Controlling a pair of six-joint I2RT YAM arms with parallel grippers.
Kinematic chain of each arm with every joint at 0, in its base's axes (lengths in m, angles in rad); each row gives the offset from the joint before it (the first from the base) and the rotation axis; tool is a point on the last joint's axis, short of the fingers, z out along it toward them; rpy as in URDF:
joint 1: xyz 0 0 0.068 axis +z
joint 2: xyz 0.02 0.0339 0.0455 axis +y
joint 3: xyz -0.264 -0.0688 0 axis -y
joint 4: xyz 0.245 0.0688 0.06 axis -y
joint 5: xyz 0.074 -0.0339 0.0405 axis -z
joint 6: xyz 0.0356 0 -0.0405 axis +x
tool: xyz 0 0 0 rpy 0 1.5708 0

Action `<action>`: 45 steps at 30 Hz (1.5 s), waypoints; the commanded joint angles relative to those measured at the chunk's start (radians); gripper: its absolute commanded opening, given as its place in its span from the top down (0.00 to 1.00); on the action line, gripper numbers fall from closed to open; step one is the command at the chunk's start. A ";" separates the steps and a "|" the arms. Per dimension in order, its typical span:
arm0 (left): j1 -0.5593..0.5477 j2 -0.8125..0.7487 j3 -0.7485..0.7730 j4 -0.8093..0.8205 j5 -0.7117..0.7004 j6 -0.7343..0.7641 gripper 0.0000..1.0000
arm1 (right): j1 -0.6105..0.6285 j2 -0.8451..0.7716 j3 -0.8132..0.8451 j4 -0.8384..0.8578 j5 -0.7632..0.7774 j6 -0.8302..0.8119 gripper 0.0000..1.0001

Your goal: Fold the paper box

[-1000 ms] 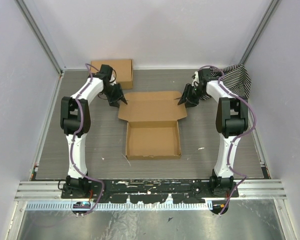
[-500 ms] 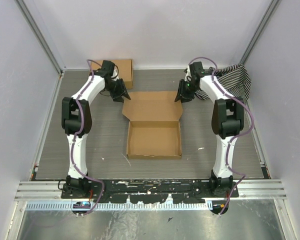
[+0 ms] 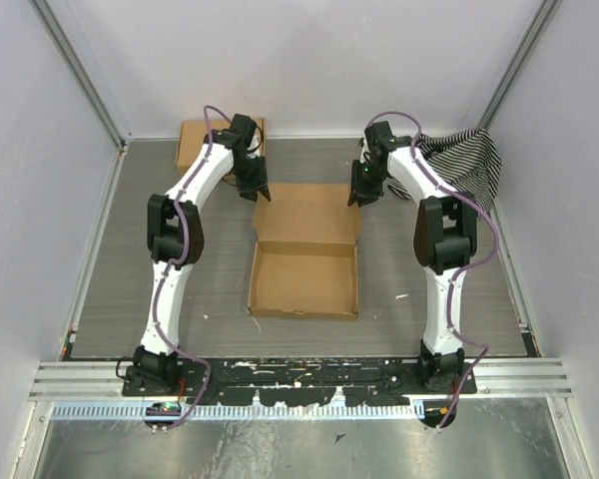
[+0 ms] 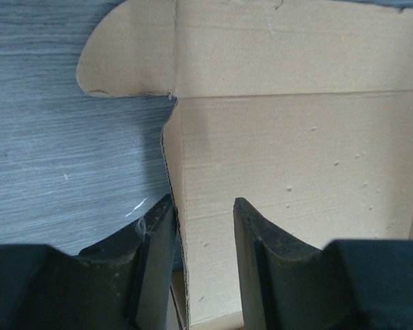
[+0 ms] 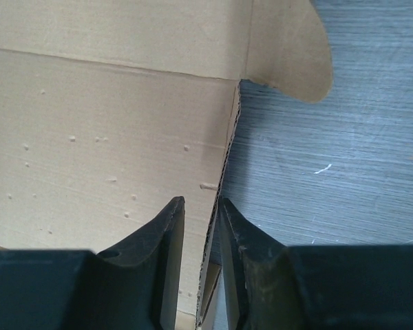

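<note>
1. The box [image 3: 304, 284] sits mid-bench [image 3: 160, 269], between the two arms. Its tray half [image 3: 304, 289] is nearest the bases, open side up, walls already standing.
2. Behind the tray, the lid [image 3: 307, 212] comes up off the hinge line and leans back, not yet over the tray. We judge the step to be closing the lid, with the task past halfway.
3. The left gripper [image 3: 253, 190] is at the lid's left edge and the right gripper [image 3: 358, 192] at its right edge, mirrored. We reckon this is so the panel swings evenly and doesn't twist.
4. Left wrist view: the fingers [image 4: 155, 254] are apart and straddle the lid's side edge. The card lies close to the outer finger and the inner one stands clear of it, so it is not clamped.
5. Right wrist view: the fingers [image 5: 168, 254] are close together with the card edge in the narrow slot between them. We cannot tell whether they truly bite.
6. Rounded tabs [image 4: 124, 55] stick out at the lid's far corners, beyond each gripper, over bare bench. We judge that holding below them keeps them free for tucking.
7. Risk, as we see it: the loose left hold could let that side lag and skew the lid.
8. Farthest back are a small box [image 3: 192, 140] in the far-left corner, behind the left arm's wrist, and a cloth [image 3: 469, 155] at far right. Both are apart from the box and play no part in this step.
</note>
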State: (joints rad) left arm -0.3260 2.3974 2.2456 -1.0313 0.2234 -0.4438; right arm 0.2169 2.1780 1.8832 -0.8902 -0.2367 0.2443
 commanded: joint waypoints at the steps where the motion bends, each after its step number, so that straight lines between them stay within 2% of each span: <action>1: -0.007 0.035 0.071 -0.114 -0.053 0.057 0.63 | 0.013 0.005 0.073 -0.032 0.053 -0.007 0.70; 2: -0.009 0.032 0.067 -0.111 -0.052 0.059 0.70 | 0.015 0.006 0.077 -0.035 0.057 -0.007 0.71; 3: -0.008 0.022 0.062 -0.104 -0.051 0.060 0.84 | 0.015 0.009 0.081 -0.039 0.057 -0.007 0.73; 4: -0.008 0.015 0.054 -0.095 -0.053 0.059 0.94 | 0.016 0.007 0.083 -0.041 0.056 -0.007 0.74; 5: -0.010 0.000 0.043 -0.081 -0.061 0.057 1.00 | 0.017 0.006 0.084 -0.040 0.056 -0.007 0.74; 8: -0.010 -0.084 -0.029 0.001 -0.091 0.056 1.00 | 0.018 -0.010 0.079 -0.030 0.052 -0.008 0.72; 13: -0.010 -0.270 -0.248 0.258 -0.139 0.074 1.00 | 0.017 -0.040 0.085 -0.018 0.047 -0.014 0.59; 20: -0.010 -0.546 -0.622 0.739 -0.113 0.122 1.00 | 0.013 -0.057 0.093 -0.020 0.015 -0.037 0.56; 23: -0.011 -0.628 -0.741 0.887 -0.104 0.157 1.00 | 0.012 -0.080 0.096 -0.019 -0.003 -0.049 0.56; 31: -0.011 -0.685 -0.847 1.006 -0.017 0.194 1.00 | 0.002 -0.154 0.124 -0.053 0.007 -0.065 0.56; 37: -0.010 -0.710 -0.884 1.043 0.041 0.198 1.00 | -0.013 -0.137 0.182 -0.097 0.005 -0.083 0.58; 43: -0.011 -0.725 -0.888 1.042 0.043 0.201 1.00 | -0.015 -0.123 0.192 -0.165 -0.007 -0.074 0.71; 45: -0.010 -0.730 -0.885 1.042 0.043 0.200 1.00 | -0.015 -0.123 0.180 -0.181 0.013 -0.067 0.80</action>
State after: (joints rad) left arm -0.3347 1.7164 1.3647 -0.0410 0.2356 -0.2588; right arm 0.1970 2.0895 2.0403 -1.0248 -0.2195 0.1783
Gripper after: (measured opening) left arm 0.011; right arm 0.273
